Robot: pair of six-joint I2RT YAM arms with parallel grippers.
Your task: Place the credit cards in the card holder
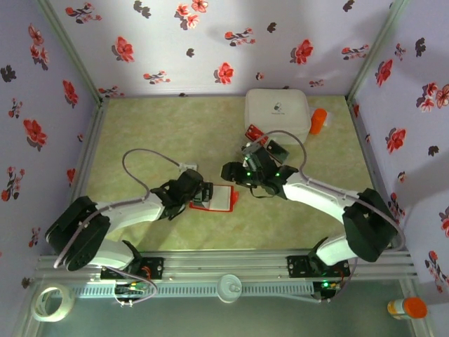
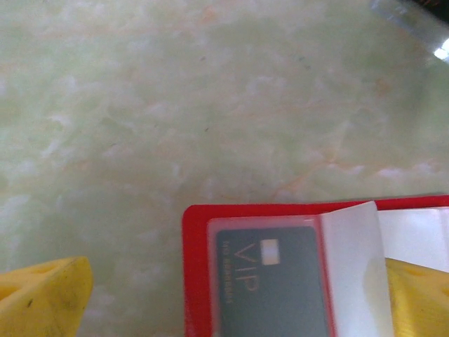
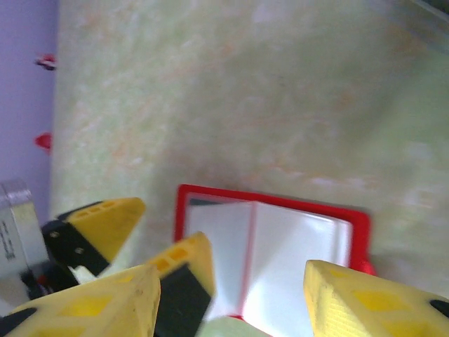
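Note:
The red card holder [image 1: 219, 199] lies open on the table between my two grippers. In the left wrist view a dark credit card marked VIP [image 2: 277, 281] sits inside a clear pocket of the card holder [image 2: 196, 267]. My left gripper [image 2: 235, 281] is open and straddles the holder's left part. The right wrist view looks down on the holder's white pockets [image 3: 295, 253]. My right gripper [image 3: 231, 274] hovers over them with its fingers apart, and a pale blurred shape lies low between them. A red credit card [image 1: 254, 133] lies near the white box.
A white square box [image 1: 277, 111] stands at the back right with an orange object [image 1: 319, 121] beside it. Flowered walls close the table on three sides. A tape roll [image 1: 52, 302] and an orange-capped bottle [image 1: 407, 307] lie beyond the near rail.

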